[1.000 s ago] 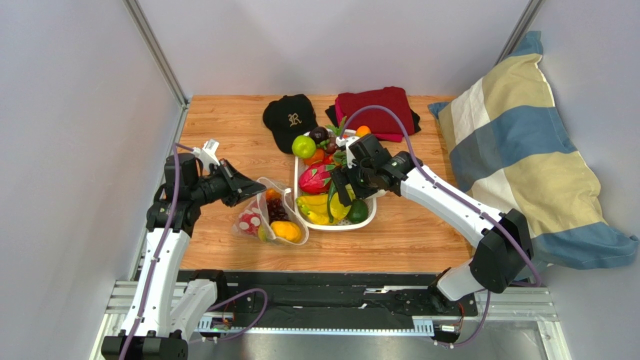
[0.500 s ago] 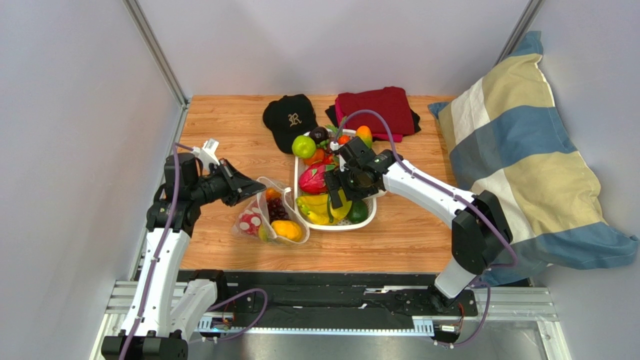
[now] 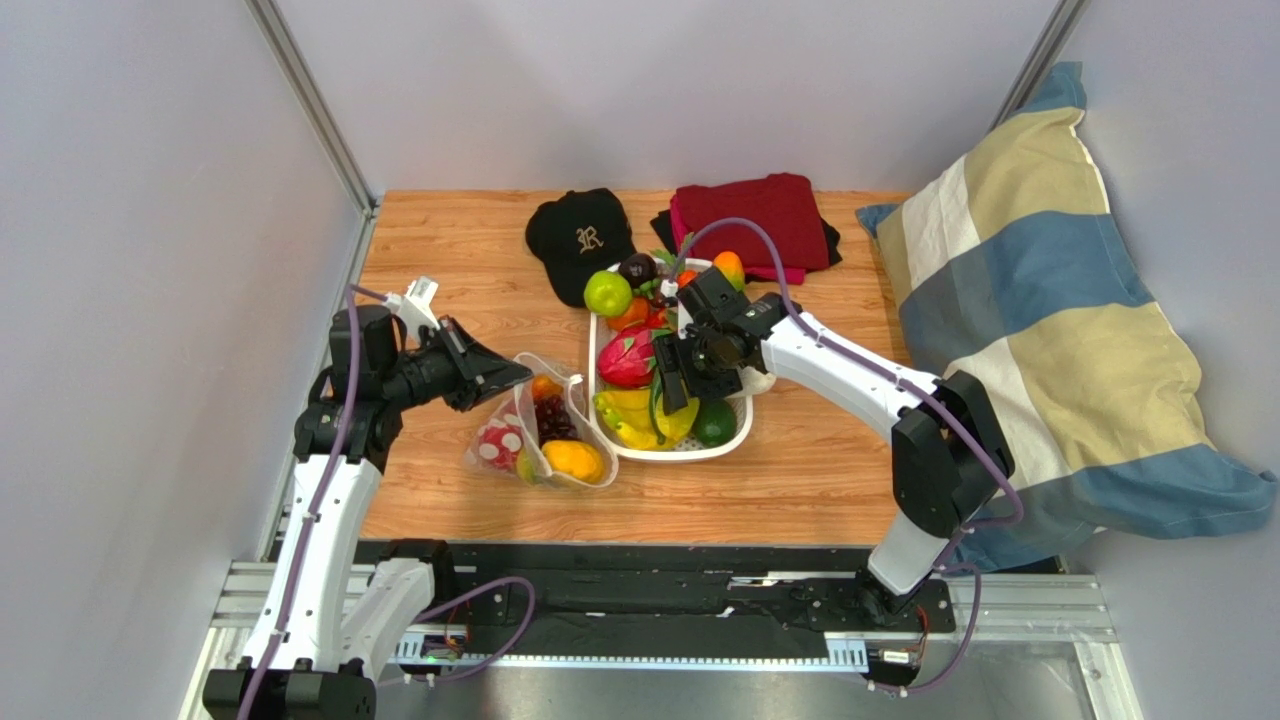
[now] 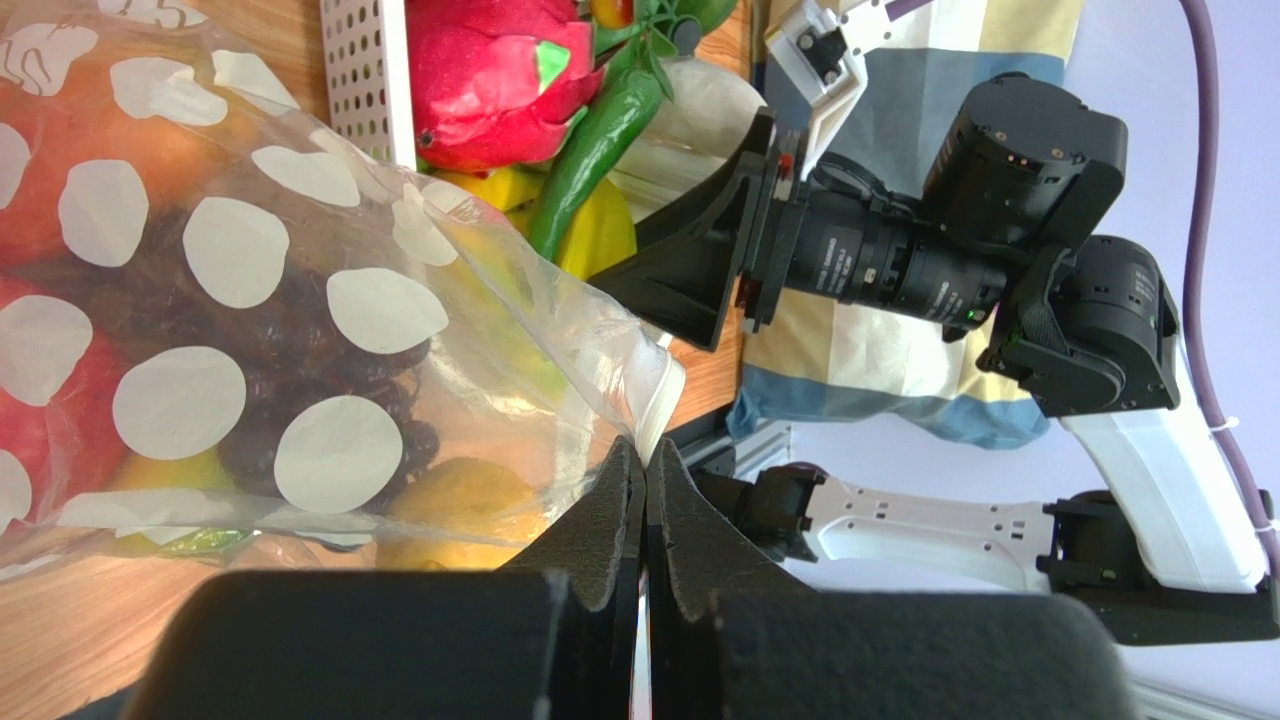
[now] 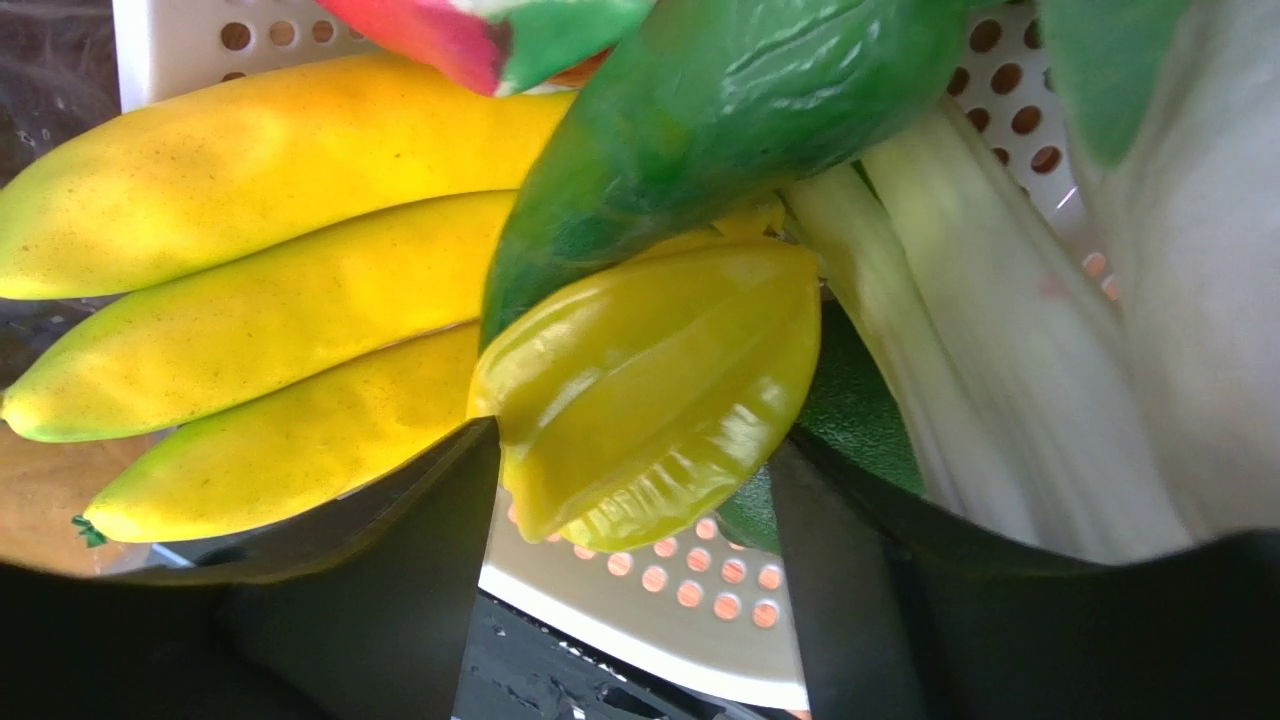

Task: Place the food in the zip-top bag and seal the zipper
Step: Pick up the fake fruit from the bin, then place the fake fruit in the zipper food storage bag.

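The dotted zip-top bag (image 3: 538, 428) lies left of the white tray (image 3: 676, 455) and holds dark grapes (image 3: 555, 420), a yellow-orange piece (image 3: 577, 462) and a red piece (image 3: 501, 443). My left gripper (image 3: 508, 384) is shut on the bag's upper edge and holds its mouth up; in the left wrist view the jaws (image 4: 645, 468) pinch the clear edge of the bag (image 4: 301, 300). My right gripper (image 3: 672, 396) hangs low over the tray's food. In the right wrist view it (image 5: 631, 450) is open, with one finger on each side of a yellow starfruit (image 5: 646, 375).
The tray also holds bananas (image 5: 256, 300), a green pepper (image 5: 706, 120), a pink dragon fruit (image 3: 628, 357) and a green apple (image 3: 607, 291). A black cap (image 3: 580, 237) and red cloth (image 3: 759, 218) lie behind it. A striped pillow (image 3: 1052, 300) fills the right side.
My right gripper has swung left and lower over the tray's front food. The left arm and the bag have not moved.
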`<state>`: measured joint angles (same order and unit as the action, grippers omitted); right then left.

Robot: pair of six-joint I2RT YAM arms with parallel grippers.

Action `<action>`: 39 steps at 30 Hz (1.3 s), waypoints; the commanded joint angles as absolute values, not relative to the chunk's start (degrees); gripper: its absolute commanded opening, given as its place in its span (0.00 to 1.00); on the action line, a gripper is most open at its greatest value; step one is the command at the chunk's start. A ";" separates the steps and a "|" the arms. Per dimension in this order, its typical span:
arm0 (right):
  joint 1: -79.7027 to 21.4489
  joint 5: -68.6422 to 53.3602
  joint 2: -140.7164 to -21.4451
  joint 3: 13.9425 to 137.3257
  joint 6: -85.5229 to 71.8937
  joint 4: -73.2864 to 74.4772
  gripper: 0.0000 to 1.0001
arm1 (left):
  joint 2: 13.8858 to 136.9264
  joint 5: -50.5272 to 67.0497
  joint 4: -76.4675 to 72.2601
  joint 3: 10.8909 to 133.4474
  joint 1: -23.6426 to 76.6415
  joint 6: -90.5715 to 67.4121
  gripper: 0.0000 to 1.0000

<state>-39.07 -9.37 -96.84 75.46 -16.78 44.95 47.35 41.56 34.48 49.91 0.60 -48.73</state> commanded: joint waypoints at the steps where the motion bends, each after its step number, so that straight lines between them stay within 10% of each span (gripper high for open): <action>1: -37.53 -12.92 -94.66 76.55 -18.46 44.29 0.57 | 47.29 42.98 31.46 50.36 0.35 -49.31 0.00; 15: -36.39 -15.20 -89.65 77.61 -18.11 46.49 0.19 | 47.20 42.28 32.34 50.80 0.35 -48.69 0.00; 39: -51.41 -27.25 -84.19 89.82 -12.05 37.62 0.06 | 47.81 43.86 31.38 50.98 0.35 -50.71 0.00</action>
<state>-47.68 -25.65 -83.90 87.64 -15.90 42.70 48.14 41.85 34.41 49.91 0.60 -49.19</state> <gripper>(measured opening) 0.374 0.007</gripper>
